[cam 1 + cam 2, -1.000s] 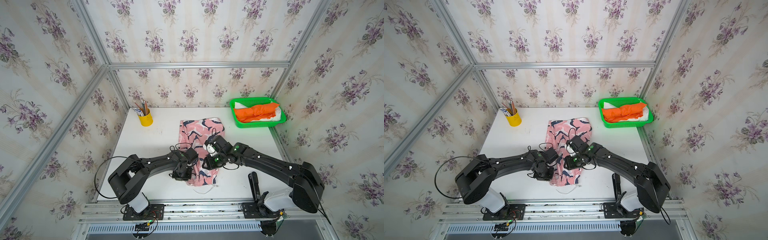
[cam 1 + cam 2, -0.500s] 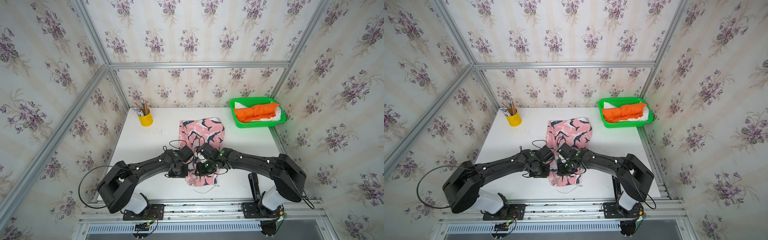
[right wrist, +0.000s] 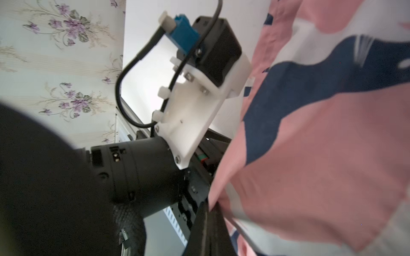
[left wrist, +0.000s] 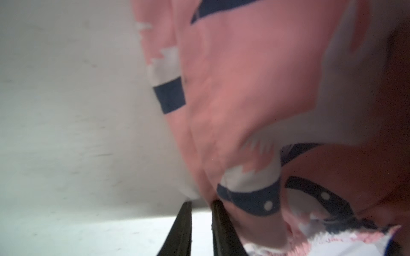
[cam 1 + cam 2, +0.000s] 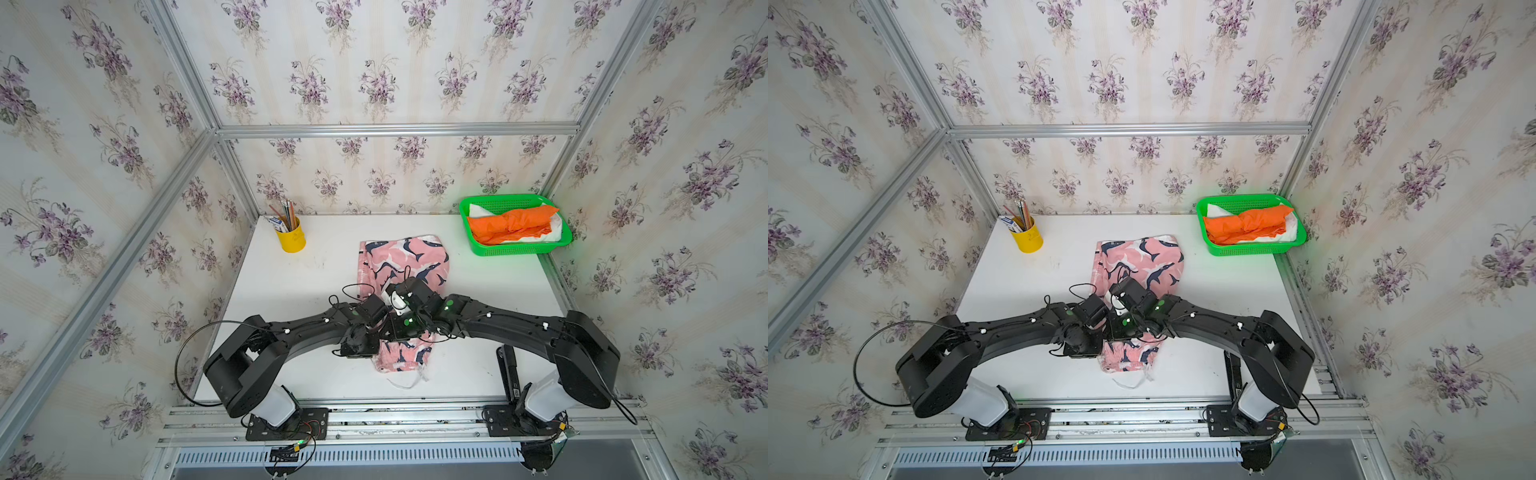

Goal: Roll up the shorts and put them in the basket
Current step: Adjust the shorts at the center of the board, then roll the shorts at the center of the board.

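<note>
Nearest the bases, the pink shorts end in a bunched edge, with a white cord trailing off it onto the table. You have both arms meeting over the shorts' middle, wrists almost touching.

The left gripper sits at the shorts' left edge. Its 2 fingers stand close with a thin slit between them, and only white table shows in that slit, with the pink cloth's edge at the right finger, so nothing is pinched yet. The right gripper is just right of it, fingers pressed together on an edge of the same cloth, which rises past the wrist camera.

Beyond the grippers, the rest of the shorts lies flat, shark print up. Past the shorts' far left corner stands a yellow cup of pencils. Past their far right corner is a green basket. It holds the orange shorts, loosely rolled, on top of the white shorts.
</note>
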Robot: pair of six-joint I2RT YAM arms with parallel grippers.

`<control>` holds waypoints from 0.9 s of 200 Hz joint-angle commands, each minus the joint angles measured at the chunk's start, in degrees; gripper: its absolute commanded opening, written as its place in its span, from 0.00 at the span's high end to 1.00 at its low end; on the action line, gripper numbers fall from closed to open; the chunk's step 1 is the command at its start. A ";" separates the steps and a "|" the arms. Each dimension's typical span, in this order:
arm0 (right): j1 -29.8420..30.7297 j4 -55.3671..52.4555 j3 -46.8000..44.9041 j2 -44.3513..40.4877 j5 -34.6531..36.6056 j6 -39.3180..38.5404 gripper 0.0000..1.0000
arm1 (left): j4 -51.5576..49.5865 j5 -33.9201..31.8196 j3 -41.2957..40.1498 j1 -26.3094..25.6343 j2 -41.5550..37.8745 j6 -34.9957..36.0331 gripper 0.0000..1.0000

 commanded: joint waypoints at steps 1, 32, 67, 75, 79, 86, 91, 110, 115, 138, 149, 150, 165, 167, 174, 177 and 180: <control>0.41 10.73 -3.29 5.02 0.44 4.85 1.00 | 5.41 3.42 -1.17 -1.25 -0.66 -0.81 0.78; 0.50 23.04 -8.06 7.93 -0.63 10.16 1.00 | 6.43 1.98 -3.27 -2.56 -3.03 -3.75 0.78; 0.41 27.04 -11.44 5.32 1.75 12.51 1.00 | 5.45 -1.28 -5.37 -3.25 -7.84 -7.18 0.78; 0.20 27.25 -11.88 4.19 2.33 12.82 1.00 | 3.82 -2.62 -5.29 -3.25 -9.22 -7.78 0.78; 0.02 26.99 -11.90 3.64 2.59 12.93 1.00 | 2.99 -3.39 -5.21 -3.26 -9.90 -8.13 0.78; -0.11 26.50 -11.82 2.60 3.12 12.96 1.00 | 1.72 -4.62 -5.17 -3.26 -11.26 -8.66 0.78; -0.11 26.46 -11.77 1.90 3.41 12.99 1.00 | 0.45 -5.42 -5.11 -3.25 -12.41 -8.90 0.78; -0.34 25.37 -9.87 0.40 2.83 13.19 1.00 | -3.41 -8.99 -4.85 -3.25 -16.68 -10.04 0.77; -0.30 25.06 -9.13 0.30 2.45 13.28 1.00 | -3.78 -9.45 -4.89 -3.19 -17.62 -10.19 0.77; -0.36 25.35 -6.79 1.80 0.90 14.06 1.00 | -2.94 -8.67 -5.56 -3.14 -18.86 -10.18 0.77; -0.31 26.34 -6.20 3.72 0.12 14.29 1.00 | -2.22 -7.77 -5.89 -3.16 -17.96 -10.42 0.78; -0.34 26.52 -6.15 3.94 0.01 14.36 1.00 | -2.13 -7.73 -5.94 -3.16 -17.85 -10.46 0.78; -0.33 30.25 -6.11 7.89 -2.67 15.84 1.00 | -0.11 -6.38 -7.37 -3.19 -17.10 -11.12 0.79; -0.30 30.67 -6.11 8.58 -3.00 15.97 1.00 | 0.08 -6.25 -7.59 -3.24 -17.10 -11.23 0.79; -0.33 31.91 -6.17 10.74 -3.81 16.64 1.00 | 0.70 -6.12 -8.29 -3.23 -17.45 -11.67 0.80; -0.37 32.49 -6.32 11.54 -4.05 16.90 1.00 | 0.76 -6.18 -8.54 -3.33 -17.58 -11.80 0.80; -0.38 33.31 -6.62 12.34 -4.39 17.08 1.00 | 0.65 -6.27 -8.73 -3.39 -17.92 -11.98 0.80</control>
